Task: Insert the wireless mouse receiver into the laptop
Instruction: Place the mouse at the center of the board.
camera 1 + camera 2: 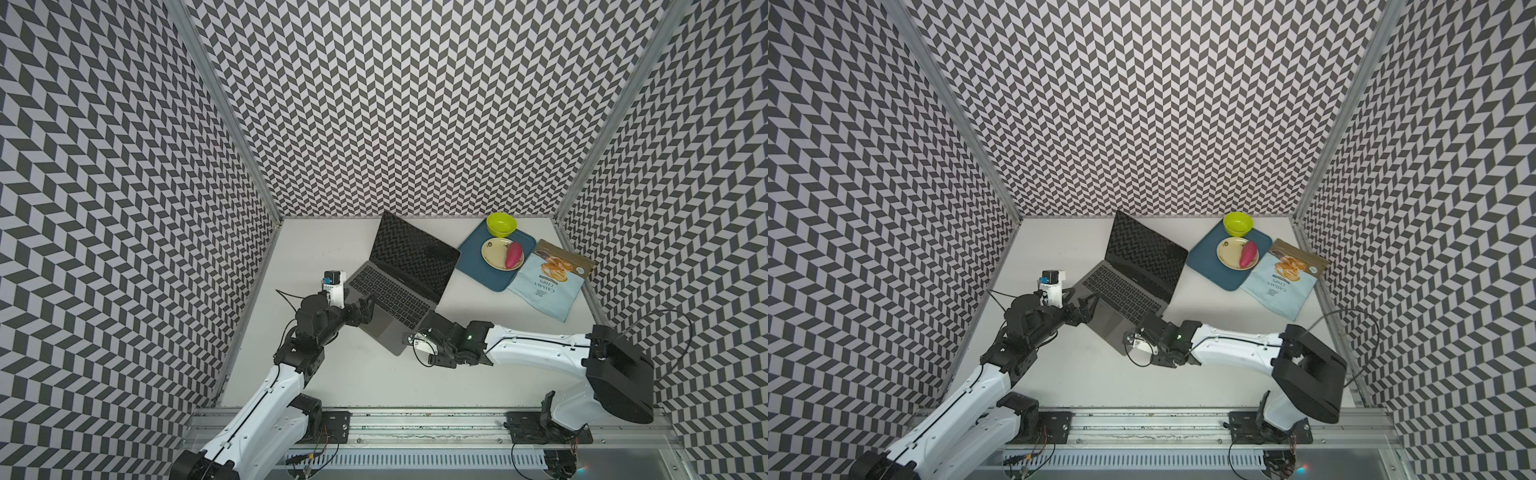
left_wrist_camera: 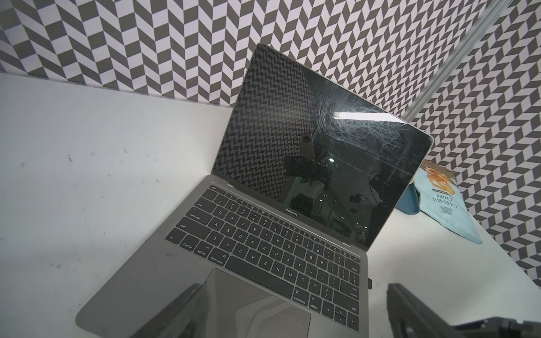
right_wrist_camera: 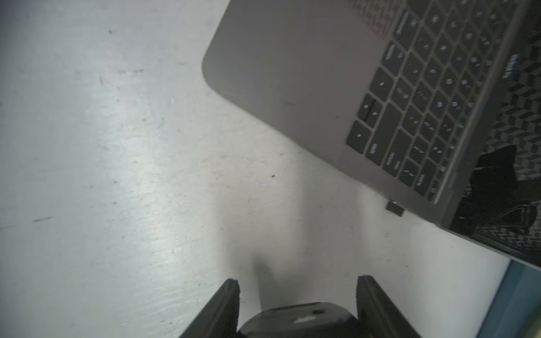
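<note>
Starting at the left fingers (image 2: 181, 313): spread wide, nothing between them, poised over the trackpad end of the laptop (image 2: 263, 243). The right fingers (image 3: 225, 304) stand part-way apart and appear clamped on a rounded black object (image 3: 292, 320), probably the mouse, which fills the gap at their base. They sit low over the bare counter (image 3: 117, 175), off the laptop's right side edge.

Wireless mouse receiver (image 3: 395, 208): a small dark nub touching that right side edge, toward the hinge end. Its long axis runs along the edge, and it sticks out only a little over the counter. It appears plugged in. A lighter sliver seems to show between nub and casing; whether it is fully home cannot be told.

Governing relation: the receiver lies on the right fingers' side of the laptop, off toward the hinge. The keyboard's full width separates the left fingers from it. Judgement: the right arm is nearer, but its fingers are occupied.

Clearance: the counter alongside the right edge is open. The blue tray (image 1: 473, 259) and chips bag (image 1: 544, 286) lie beyond the hinge end, apart from the receiver.
</note>
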Controlling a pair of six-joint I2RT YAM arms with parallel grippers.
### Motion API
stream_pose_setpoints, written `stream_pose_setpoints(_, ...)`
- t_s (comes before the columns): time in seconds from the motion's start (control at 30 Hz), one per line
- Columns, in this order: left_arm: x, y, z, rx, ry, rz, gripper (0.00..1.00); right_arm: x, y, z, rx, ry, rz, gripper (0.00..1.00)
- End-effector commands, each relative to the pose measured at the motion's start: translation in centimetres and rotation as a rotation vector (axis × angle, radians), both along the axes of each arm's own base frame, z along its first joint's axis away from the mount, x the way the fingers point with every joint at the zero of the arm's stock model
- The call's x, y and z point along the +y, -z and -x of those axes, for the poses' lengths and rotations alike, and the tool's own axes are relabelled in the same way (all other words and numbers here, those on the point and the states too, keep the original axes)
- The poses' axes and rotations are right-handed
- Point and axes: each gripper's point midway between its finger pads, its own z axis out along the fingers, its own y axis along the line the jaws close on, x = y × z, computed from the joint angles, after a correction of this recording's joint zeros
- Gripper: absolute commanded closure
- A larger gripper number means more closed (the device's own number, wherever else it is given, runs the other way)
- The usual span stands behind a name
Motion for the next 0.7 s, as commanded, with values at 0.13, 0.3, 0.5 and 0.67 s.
stream_pose_setpoints(0.13, 2.8, -0.9, -1.6, -0.093, -0.173, -0.014, 0.00, 2.5, -1.7, 1.1, 0.042, -0.036, -0.136, 0.11)
stream_pose_setpoints(0.3, 6.3, -1.5, -2.7, -0.175, -0.366, -0.084, 0.00, 3.1, -6.2, -0.3, -0.016, 0.040, -0.356, 0.00)
stream_pose_setpoints(0.5, 12.7, -1.7, -4.3, -0.251, -0.607, -0.205, 0.00, -7.5, -15.5, -11.3, -0.251, 0.609, -0.876, 0.00)
stream_pose_setpoints(0.67, 13.8, 1.5, -5.3, -0.315, -0.563, -0.246, 0.00, -21.9, -16.5, -15.0, -0.576, 1.009, -1.103, 0.00)
